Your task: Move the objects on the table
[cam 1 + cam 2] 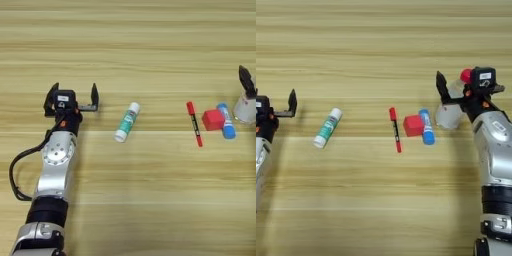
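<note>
My left gripper [73, 95] stands open at the left of the table [130, 200], with nothing between its fingers. To its right lies the white-and-green tube [127, 122], a short gap away. Further right, the thin red pen [194, 124], the small red cube [213, 120] and the blue tube [226, 121] lie close together. The clear plastic bottle [448, 116] with a red cap [466, 76] is at the right, leaning towards my right gripper [470, 89]. That gripper is open, and the bottle's upper part sits between its fingers.
Bare wood stretches across the far half of the table and along the near side between my two arms. The cube touches the blue tube, and the pen lies just left of the cube.
</note>
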